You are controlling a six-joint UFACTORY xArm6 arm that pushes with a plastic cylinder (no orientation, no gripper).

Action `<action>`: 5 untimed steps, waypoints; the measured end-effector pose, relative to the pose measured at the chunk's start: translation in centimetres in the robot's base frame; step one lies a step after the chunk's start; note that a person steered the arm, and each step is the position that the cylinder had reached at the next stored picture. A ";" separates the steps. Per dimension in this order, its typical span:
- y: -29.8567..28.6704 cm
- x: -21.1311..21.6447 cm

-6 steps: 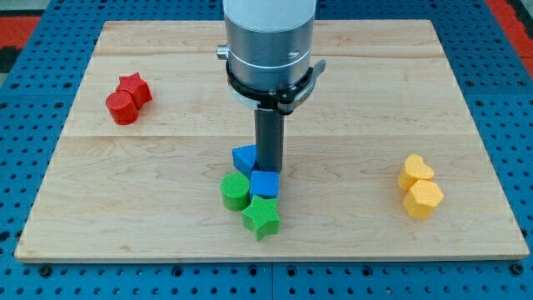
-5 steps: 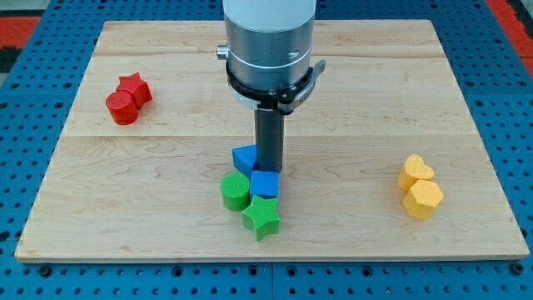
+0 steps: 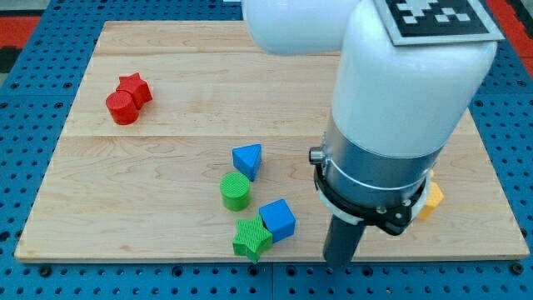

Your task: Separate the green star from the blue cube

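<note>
The green star (image 3: 250, 238) lies near the view's bottom edge of the wooden board (image 3: 166, 175). The blue cube (image 3: 277, 220) touches its upper right side. My tip (image 3: 339, 263) is at the board's bottom edge, to the right of the blue cube and apart from it. A green cylinder (image 3: 236, 191) and a blue wedge-shaped block (image 3: 247, 158) stand just above the pair.
A red star (image 3: 136, 87) and a red cylinder (image 3: 122, 107) sit at the view's upper left. A yellow block (image 3: 430, 198) shows partly behind the arm at the right. The arm's big body covers the board's right middle.
The arm has swung from above the blue blocks to the view's lower right. The blue cube and green star have shifted down toward the bottom edge and turned, still touching.
</note>
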State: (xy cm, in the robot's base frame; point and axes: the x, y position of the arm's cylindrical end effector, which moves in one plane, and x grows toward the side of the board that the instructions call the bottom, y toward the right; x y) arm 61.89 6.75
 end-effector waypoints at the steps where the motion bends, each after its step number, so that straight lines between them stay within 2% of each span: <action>1: -4.1 -0.1; 3: -10.8 -0.6; 4: -11.6 -3.6; 5: -11.5 -4.0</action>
